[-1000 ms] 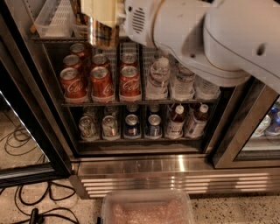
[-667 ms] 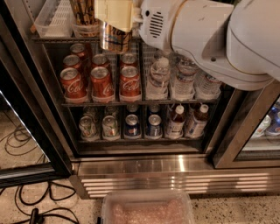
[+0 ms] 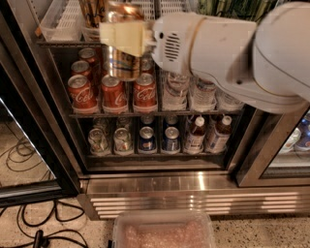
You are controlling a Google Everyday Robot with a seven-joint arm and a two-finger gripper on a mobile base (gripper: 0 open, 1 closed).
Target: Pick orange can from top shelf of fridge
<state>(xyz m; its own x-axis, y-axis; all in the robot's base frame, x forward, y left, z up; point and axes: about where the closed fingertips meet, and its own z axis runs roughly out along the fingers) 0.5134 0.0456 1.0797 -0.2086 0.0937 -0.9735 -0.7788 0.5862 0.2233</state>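
**Orange can in the claw, upright, in front of the top-shelf rail**

The orange can [image 3: 123, 65] stands upright with its long axis vertical. The claw [image 3: 124, 38] is clamped on its upper half, and the cream fingers [image 3: 112, 38] lie across its front. There's no gap for you to close, since can and claw already touch.

The can's lower end crosses the front rail of the top shelf [image 3: 58, 43] and overlaps the red Coca-Cola cans [image 3: 114, 92] on the rack below. I judge it's out past the rail, though depth is hard to read here. The move that counts is straight back out of the fridge [image 3: 193, 186], toward you, keeping the axis vertical.

A clear cup of brown-streaked sticks sits on the top shelf just left of it, with a white slotted tray [image 3: 55, 19] further left. The white arm [image 3: 232, 53] comes in from the right of the view and hides that part of the shelf. Water bottles [image 3: 203, 92] stand right of the red cans. On the floor, a clear plastic tub [image 3: 162, 232] and cables [image 3: 34, 227] lie well apart from the can.
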